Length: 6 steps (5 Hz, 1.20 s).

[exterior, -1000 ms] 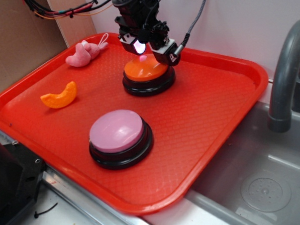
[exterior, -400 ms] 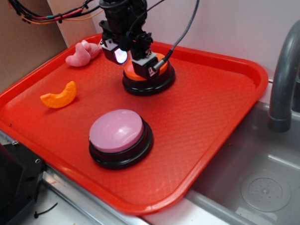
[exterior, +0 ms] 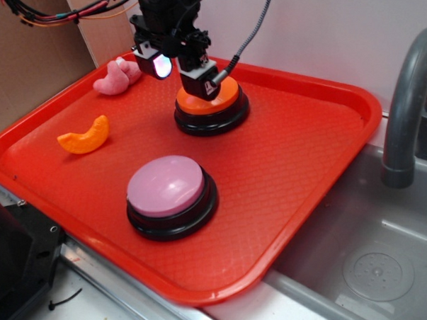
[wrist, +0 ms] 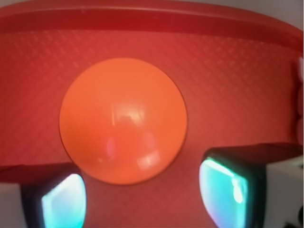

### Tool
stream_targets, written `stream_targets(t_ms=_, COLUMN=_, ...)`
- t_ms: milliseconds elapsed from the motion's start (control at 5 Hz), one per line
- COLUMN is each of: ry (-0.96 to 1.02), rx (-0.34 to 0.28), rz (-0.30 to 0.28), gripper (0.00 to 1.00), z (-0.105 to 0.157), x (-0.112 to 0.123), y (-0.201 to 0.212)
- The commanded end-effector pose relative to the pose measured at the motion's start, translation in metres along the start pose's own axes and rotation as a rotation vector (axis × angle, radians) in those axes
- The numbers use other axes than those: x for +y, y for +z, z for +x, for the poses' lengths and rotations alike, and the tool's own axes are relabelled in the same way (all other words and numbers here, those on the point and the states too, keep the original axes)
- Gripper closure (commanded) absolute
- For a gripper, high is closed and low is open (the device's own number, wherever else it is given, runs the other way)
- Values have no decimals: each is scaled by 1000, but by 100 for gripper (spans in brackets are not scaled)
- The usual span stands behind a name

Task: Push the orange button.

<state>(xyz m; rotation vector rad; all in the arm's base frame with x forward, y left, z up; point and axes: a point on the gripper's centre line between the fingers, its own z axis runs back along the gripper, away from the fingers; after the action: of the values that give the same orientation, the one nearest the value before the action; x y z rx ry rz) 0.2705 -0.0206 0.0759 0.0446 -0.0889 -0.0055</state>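
The orange button (exterior: 224, 100), a glossy dome on a black base, stands at the back middle of the red tray (exterior: 305, 149). My gripper (exterior: 179, 75) hangs over the button's left edge, open and holding nothing. One lit finger (exterior: 201, 82) sits low over the dome's near-left part; whether it touches cannot be told. The other finger (exterior: 155, 65) is off to the left above the tray. In the wrist view the orange button (wrist: 123, 118) fills the centre, just ahead of the gripper (wrist: 142, 197), with one glowing pad (wrist: 227, 190) on each side.
A pink-topped button (exterior: 165, 187) stands at the tray's front middle. An orange crescent toy (exterior: 85, 136) and a pink plush (exterior: 118, 75) lie on the left. A sink (exterior: 374, 259) and grey faucet (exterior: 408, 102) are at right; cardboard (exterior: 25, 62) stands behind left.
The gripper has shifted left across the orange button, from above its centre to its left edge. The button and other objects have not moved.
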Motion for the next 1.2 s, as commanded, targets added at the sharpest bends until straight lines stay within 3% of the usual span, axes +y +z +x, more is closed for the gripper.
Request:
stream_targets(t_ms=0, ry=14, rx=-121, rz=28, gripper=0, z=7, x=3, y=44)
stream_targets(t_ms=800, ry=30, rx=-127, rz=20, gripper=0, z=0, x=6, y=72)
stream_targets(t_ms=1000, ry=52, rx=-132, rz=59, gripper=0, z=-5, x=6, y=80)
